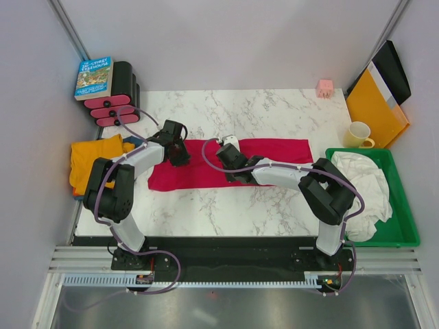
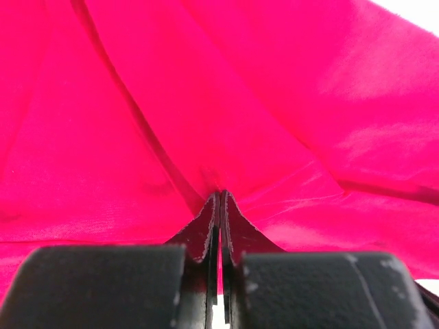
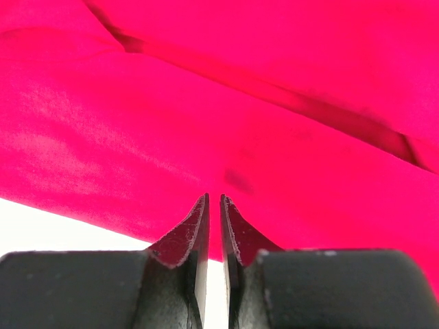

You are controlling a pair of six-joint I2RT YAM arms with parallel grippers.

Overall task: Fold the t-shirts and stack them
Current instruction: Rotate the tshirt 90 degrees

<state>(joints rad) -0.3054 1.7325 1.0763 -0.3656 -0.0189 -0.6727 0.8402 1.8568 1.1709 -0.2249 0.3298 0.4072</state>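
Crimson cloth fills both wrist views. The crimson t-shirt [image 1: 274, 152] is spread as a long band across the marble table [image 1: 226, 212], and both arms are set down between its middle and its near edge.

The left pincer [image 2: 219, 197] is clamped tight on a pinch of that shirt. Creases fan out from its tips, and a sliver of red shows between the jaws. The right pincer [image 3: 214, 200] is nearly closed, with only a thin slit left between the jaws. The cloth lies flat just beyond its tips, with no creases drawn toward them, so whether anything is caught there cannot be told. Bare white table shows below and to the left of those tips.

The orange t-shirt [image 1: 89, 164] lies folded on a stack well outboard of the left pincer, at the table's edge.

A fold of the band is judged to be the step in hand, and the risk lies in an uneven hold. If the cloth is lifted with only the left side secured, one corner would be carried over while the other is left behind, and a skewed, bunched fold would result (thin jersey slides easily out of a shallow bite). Should every layer be pinched on the left rather than the top one alone, the whole shirt would be dragged instead of folded.
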